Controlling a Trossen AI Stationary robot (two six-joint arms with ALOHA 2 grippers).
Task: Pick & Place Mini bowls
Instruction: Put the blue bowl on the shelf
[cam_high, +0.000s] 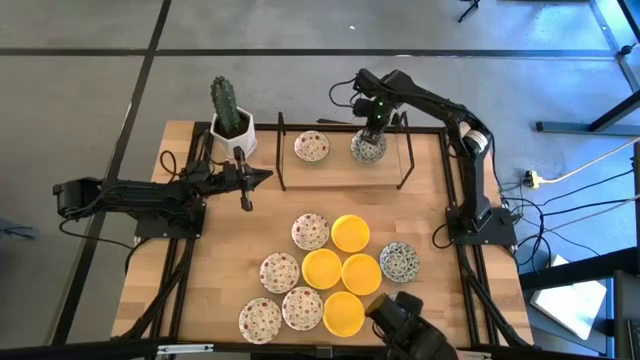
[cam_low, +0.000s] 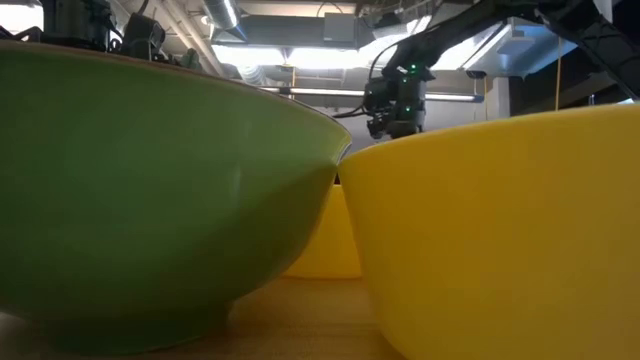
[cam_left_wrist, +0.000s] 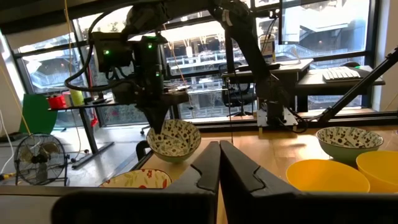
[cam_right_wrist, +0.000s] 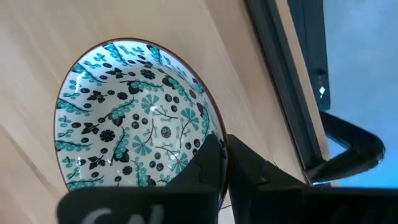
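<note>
My right gripper (cam_high: 368, 132) reaches down at the far side of the table, shut on a white mini bowl with a grey-green pattern (cam_high: 368, 148). That bowl is inside a black wire frame (cam_high: 345, 186), beside a red-speckled mini bowl (cam_high: 311, 146) that rests on the frame's raised shelf. Several more mini bowls, yellow (cam_high: 350, 233), red-speckled (cam_high: 280, 271) and grey-green (cam_high: 399, 262), sit clustered on the near middle of the table. My left gripper (cam_high: 265, 178) waits shut at the left, pointing level toward the table's right. My right gripper holds the patterned bowl by its rim (cam_right_wrist: 219, 138), one finger inside the bowl and one outside. The fingers (cam_left_wrist: 158, 121) come from above, pointing down. The bowl (cam_left_wrist: 174, 138) hangs slightly tilted below them; whether its base touches the shelf I cannot tell.
A white pot with a cactus (cam_high: 232, 125) stands at the far left, close to my left arm. The wire frame's uprights and bars fence the two far bowls. In the low view, a green bowl (cam_low: 150, 200) and a yellow bowl (cam_low: 500, 230) stand close to the camera.
</note>
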